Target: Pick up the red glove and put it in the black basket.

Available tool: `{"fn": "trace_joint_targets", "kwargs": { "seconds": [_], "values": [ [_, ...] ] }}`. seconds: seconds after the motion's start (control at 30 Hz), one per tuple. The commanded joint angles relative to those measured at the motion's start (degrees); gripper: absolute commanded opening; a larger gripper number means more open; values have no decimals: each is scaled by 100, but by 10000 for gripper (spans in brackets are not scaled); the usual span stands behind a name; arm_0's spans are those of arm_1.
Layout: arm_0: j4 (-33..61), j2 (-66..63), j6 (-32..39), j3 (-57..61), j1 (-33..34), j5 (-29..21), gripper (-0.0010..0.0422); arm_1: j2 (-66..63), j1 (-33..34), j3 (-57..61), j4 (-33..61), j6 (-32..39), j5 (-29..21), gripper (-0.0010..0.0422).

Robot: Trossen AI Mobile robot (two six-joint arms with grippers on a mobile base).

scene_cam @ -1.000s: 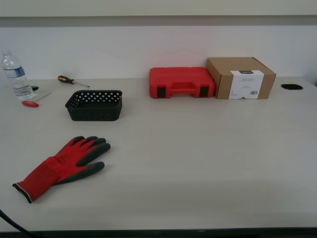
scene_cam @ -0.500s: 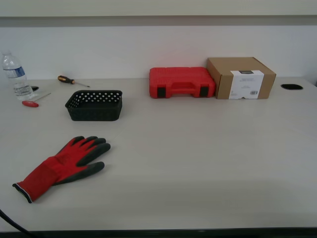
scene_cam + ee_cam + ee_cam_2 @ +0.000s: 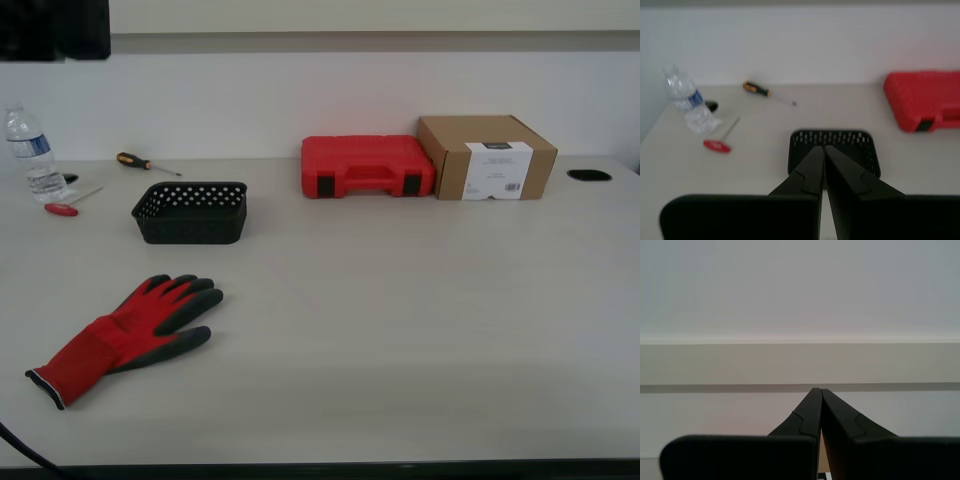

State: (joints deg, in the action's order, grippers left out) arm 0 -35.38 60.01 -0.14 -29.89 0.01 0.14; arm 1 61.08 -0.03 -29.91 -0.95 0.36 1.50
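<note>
Both grippers are seen with jaws pressed together on nothing: my first gripper (image 3: 824, 148) is aimed over the black basket (image 3: 190, 212), my second gripper (image 3: 819, 391) toward a bare wall. One red glove (image 3: 125, 335) is laid flat on the pale table (image 3: 400, 320) at the exterior view's left, just in front of the basket and apart from it; red knit, dark coated fingers, black-edged cuff. One perforated plastic basket, one ribbed red tool case (image 3: 367, 166), one cardboard box (image 3: 487, 156), one clear water bottle (image 3: 30, 152) and two screwdrivers (image 3: 146, 163) are counted.
</note>
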Motion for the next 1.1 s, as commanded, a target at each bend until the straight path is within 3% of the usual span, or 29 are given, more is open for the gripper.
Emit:
{"fn": "trace_joint_targets", "kwargs": {
  "seconds": [0.03,0.17,0.3,0.57,1.1],
  "values": [
    [-15,2,15,-11,-2,0,0,302,-2,4,656,4,94,0],
    [-15,2,15,-11,0,0,0,994,4,4,1185,-155,-55,0],
    [-13,2,15,-11,0,0,0,1956,9,4,1196,-269,-723,0],
    [-13,2,15,-11,-2,0,0,3807,4,-205,1202,122,-669,0],
    [-13,2,15,-11,-2,0,0,5598,-7,-1392,1762,494,-380,0]
  ]
}}
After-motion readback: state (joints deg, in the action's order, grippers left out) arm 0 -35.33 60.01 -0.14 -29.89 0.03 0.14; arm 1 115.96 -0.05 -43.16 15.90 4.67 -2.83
